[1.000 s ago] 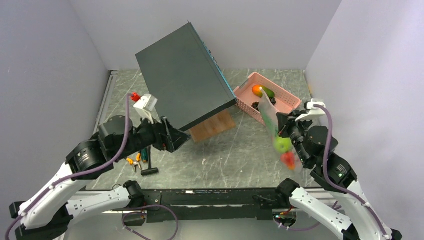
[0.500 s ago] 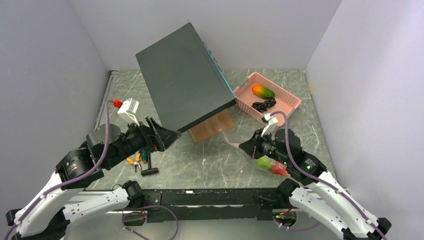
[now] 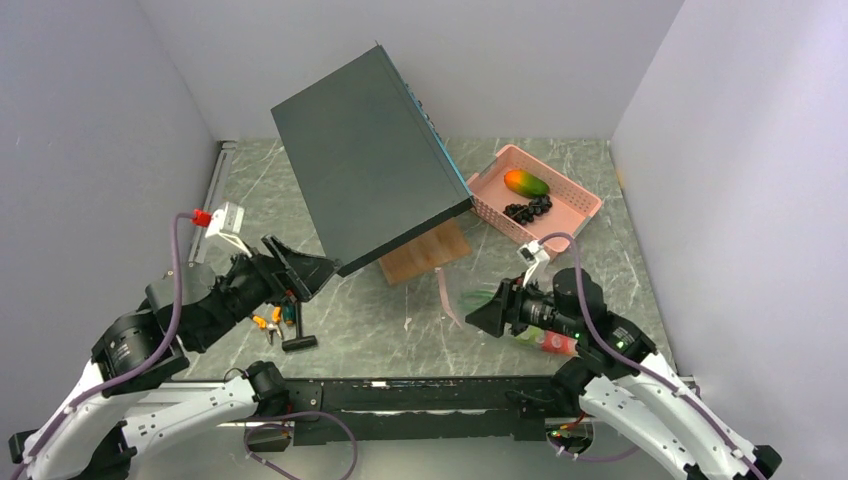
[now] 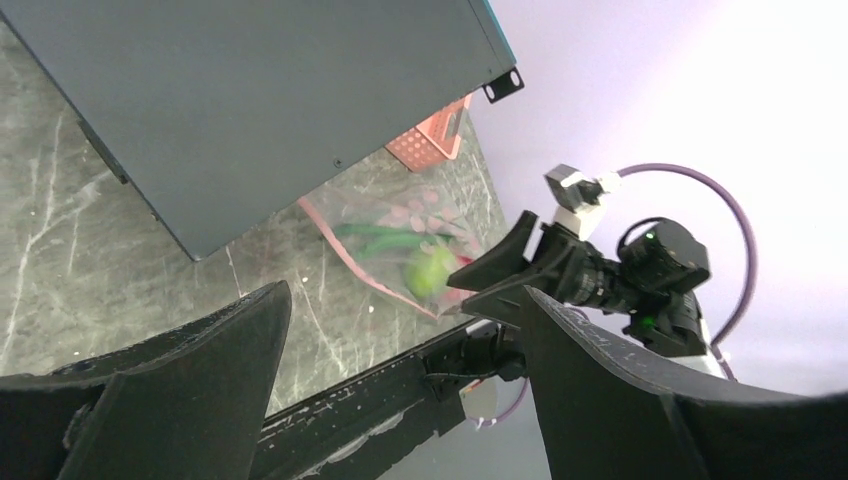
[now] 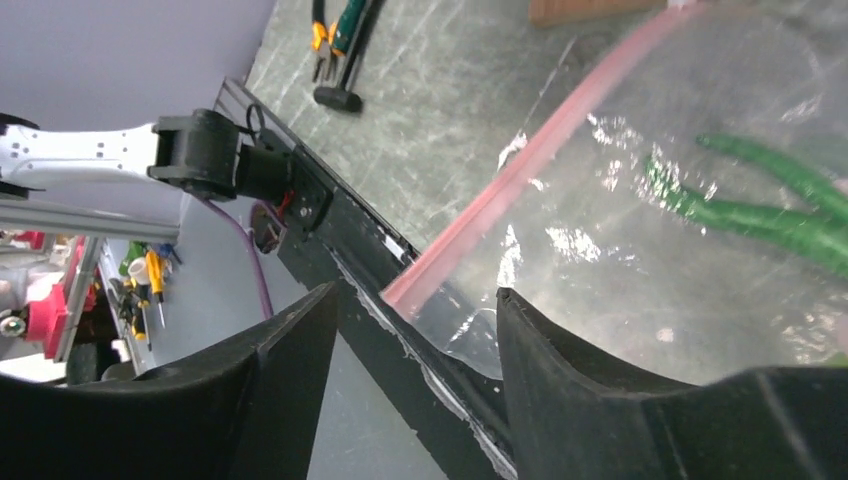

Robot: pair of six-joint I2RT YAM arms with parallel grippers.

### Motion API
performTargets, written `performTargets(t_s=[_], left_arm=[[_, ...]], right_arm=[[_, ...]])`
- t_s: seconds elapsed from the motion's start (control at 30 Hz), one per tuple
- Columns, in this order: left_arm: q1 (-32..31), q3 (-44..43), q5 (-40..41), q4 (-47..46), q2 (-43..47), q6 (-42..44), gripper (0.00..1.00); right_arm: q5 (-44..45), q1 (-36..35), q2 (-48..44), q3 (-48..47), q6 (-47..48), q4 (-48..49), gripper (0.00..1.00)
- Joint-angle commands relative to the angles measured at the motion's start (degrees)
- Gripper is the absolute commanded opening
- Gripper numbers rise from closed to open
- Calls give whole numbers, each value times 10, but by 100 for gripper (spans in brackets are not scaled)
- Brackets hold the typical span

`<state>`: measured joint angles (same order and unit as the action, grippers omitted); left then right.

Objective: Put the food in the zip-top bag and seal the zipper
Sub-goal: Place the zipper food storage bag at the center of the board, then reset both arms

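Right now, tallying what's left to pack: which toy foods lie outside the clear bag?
The orange-green mango and the black grapes, both in the pink basket; the green pods and lime-green fruit lie inside the bag.

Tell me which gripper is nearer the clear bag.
Right. The right gripper sits right at the bag, whose pink edge runs between its open jaws. The left gripper is well off across the table, near the hand tools.
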<state>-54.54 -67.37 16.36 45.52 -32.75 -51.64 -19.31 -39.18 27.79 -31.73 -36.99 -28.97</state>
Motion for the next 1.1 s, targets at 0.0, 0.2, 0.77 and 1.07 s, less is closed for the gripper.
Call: performTargets(t_s=[0.0, 0.2, 0.77, 1.07], left_arm=[[1, -36, 45, 7, 8, 4, 89], [2, -107, 85, 18, 1, 59, 89], [1, -194, 158, -87, 29, 247, 88], [1, -171, 210, -88, 48, 242, 86]], right_arm=[[35, 0, 4, -94, 47, -56, 64], [139, 0, 35, -254, 122, -153, 79], [571, 0, 44, -540, 241, -172, 100], [539, 0, 31, -525, 228, -177, 100]])
